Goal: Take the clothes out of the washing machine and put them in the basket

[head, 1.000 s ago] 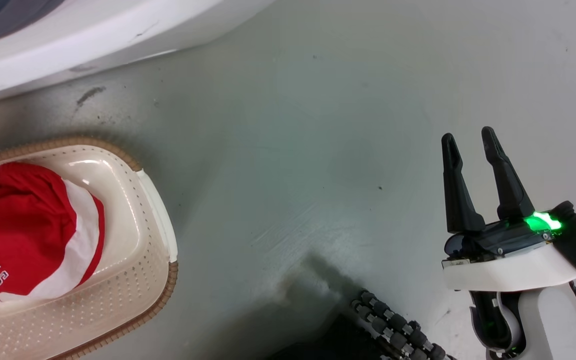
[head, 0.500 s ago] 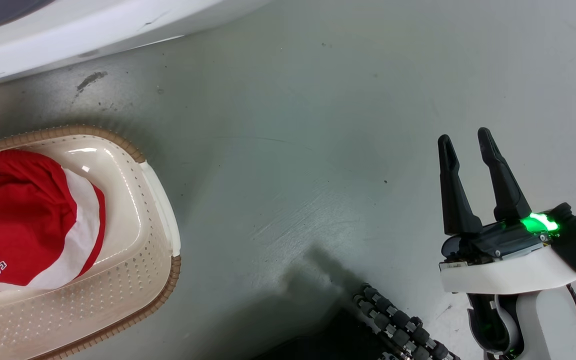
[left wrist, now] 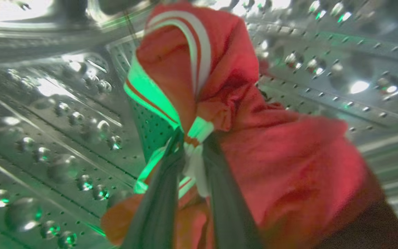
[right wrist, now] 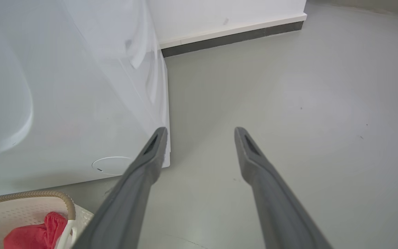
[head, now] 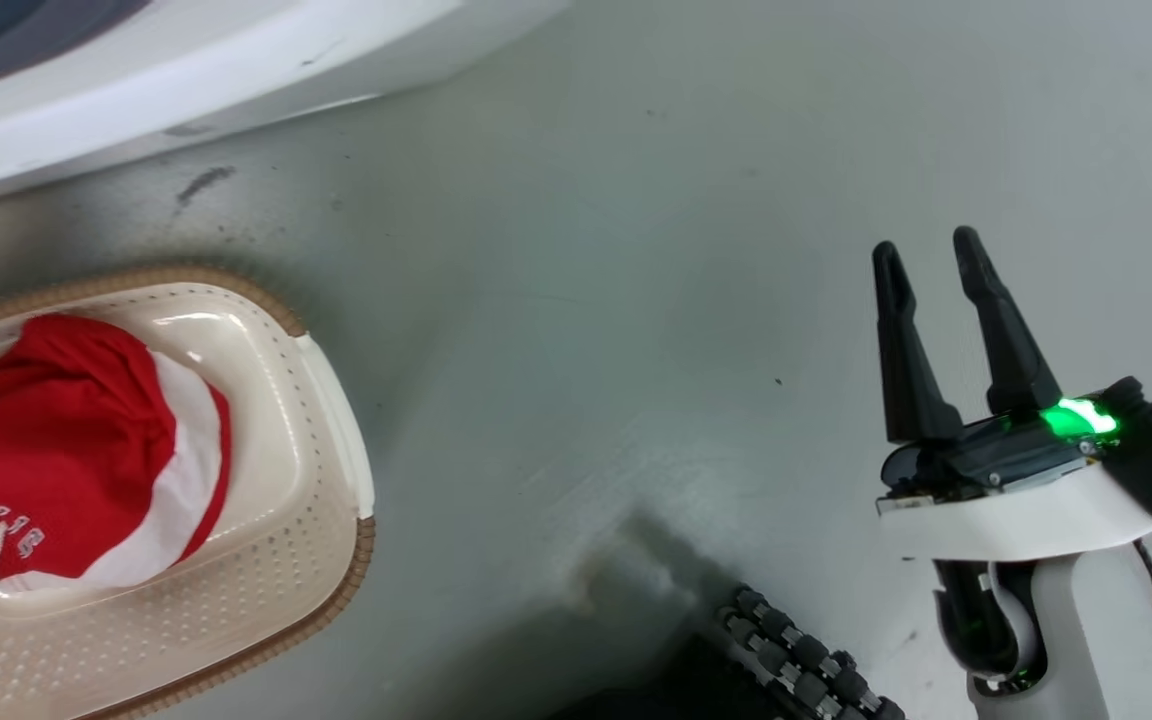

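The left gripper (left wrist: 192, 138) has its jaws clenched on one red garment (left wrist: 288, 173), gripping it at a white stripe band, inside the steel drum (left wrist: 47, 121) of the washing machine (head: 186, 70). The right gripper (head: 926, 250) has its jaws released and empty above the grey floor (head: 586, 300). A second red garment (head: 66, 430) lies in the one basket (head: 276, 560), near the machine.

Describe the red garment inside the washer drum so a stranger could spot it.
Look inside the perforated steel drum of the white washing machine. A bright red fabric garment with white stripe bands is pinched between the left gripper's dark fingers. The other red garment lies loose in the cream perforated plastic basket; this one is gripped.
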Robot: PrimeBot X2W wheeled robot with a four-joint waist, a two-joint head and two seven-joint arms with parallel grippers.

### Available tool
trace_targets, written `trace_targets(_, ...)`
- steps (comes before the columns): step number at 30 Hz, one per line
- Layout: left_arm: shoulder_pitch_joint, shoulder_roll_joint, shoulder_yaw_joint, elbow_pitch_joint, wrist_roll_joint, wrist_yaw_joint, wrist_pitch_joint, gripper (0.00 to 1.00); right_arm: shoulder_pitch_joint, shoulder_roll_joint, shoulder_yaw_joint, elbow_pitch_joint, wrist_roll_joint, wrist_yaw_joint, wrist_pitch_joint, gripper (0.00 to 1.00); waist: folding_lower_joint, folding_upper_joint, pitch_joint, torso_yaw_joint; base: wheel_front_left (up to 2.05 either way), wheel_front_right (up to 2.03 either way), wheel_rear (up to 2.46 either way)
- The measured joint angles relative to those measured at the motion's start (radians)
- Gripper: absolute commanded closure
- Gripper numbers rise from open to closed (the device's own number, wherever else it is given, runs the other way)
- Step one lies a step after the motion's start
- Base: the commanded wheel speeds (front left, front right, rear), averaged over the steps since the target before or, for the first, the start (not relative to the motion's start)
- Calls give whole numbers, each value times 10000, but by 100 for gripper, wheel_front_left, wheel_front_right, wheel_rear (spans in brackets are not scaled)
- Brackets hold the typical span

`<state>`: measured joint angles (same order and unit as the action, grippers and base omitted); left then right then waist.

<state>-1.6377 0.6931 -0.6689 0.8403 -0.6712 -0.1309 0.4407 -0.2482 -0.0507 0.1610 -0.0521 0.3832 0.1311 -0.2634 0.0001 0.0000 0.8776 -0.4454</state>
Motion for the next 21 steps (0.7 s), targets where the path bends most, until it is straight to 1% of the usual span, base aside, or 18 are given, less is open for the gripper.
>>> trace_targets(4,543,-46,-144,-196,-581,2,-1384,100,-128,0,-387,125,-125,0,0,0,0,0,-443,286,0,0,0)
trace_targets(6,917,-138,-82,-238,-1020,0,-2084,100,-160,2,-533,163,-297,0,0,0,-1,0,-716,456,0,0,0)
trace_targets(10,1787,-169,-328,-353,-1452,0,-3321,100,-162,4,-779,272,-746,0,0,0,-1,0,-1318,858,0,0,0)
trace_targets(13,2529,-213,-554,-502,-1695,0,-4328,100,-128,10,-890,378,-1058,0,0,0,0,0,-1829,1176,0,0,0)
trace_targets(16,3281,-403,-650,-658,-1946,2,-5361,100,51,12,-953,499,-1327,0,0,0,-1,0,-2397,1489,0,0,0)
trace_targets(19,4048,-529,-784,-752,-2015,0,-6190,100,269,12,-1020,606,-1599,0,0,0,-3,0,-2958,1810,0,0,0)
trace_targets(21,4465,-627,-836,-815,-2071,2,-6498,100,364,13,-1093,652,-1735,0,0,0,-3,1,-3321,2023,0,0,0)
